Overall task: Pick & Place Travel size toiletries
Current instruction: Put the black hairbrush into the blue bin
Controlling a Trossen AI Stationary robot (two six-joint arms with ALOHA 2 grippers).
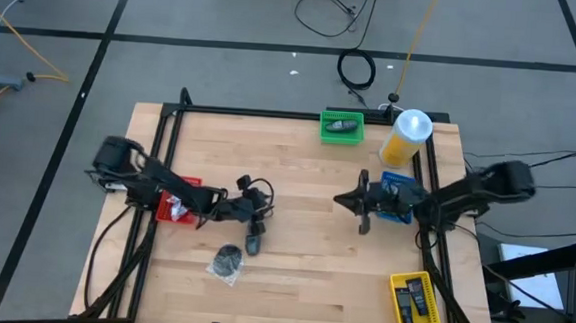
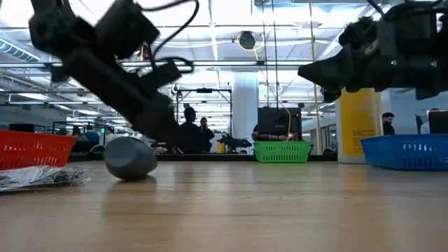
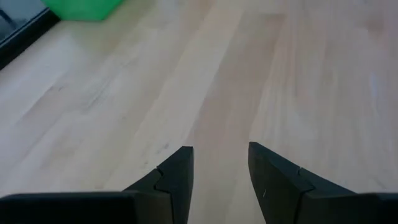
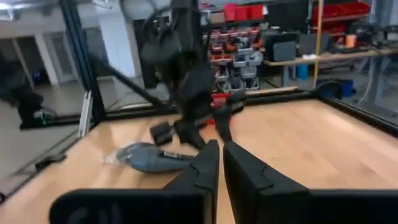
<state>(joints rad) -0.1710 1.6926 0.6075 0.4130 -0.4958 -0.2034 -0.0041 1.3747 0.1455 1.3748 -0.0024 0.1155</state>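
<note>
A dark grey rounded toiletry item (image 1: 253, 245) lies on the wood just near of my left gripper (image 1: 260, 218). In the low view this grey item (image 2: 131, 158) rests on its side under the left arm. A flat dark packet in clear wrap (image 1: 227, 262) lies beside it, toward the near edge. My left gripper (image 3: 221, 148) is open over bare wood and holds nothing. My right gripper (image 1: 342, 200) hovers right of the table's middle, by the blue basket, shut and empty (image 4: 221, 146). More items sit in the green basket (image 1: 342, 127) and the yellow basket (image 1: 415, 300).
A red basket (image 1: 177, 201) stands under the left arm. The blue basket (image 1: 396, 196) sits under the right arm, and a tall yellow bottle (image 1: 407, 139) stands behind it. A black frame (image 1: 271, 113) borders the table. Bare wood lies between the two grippers.
</note>
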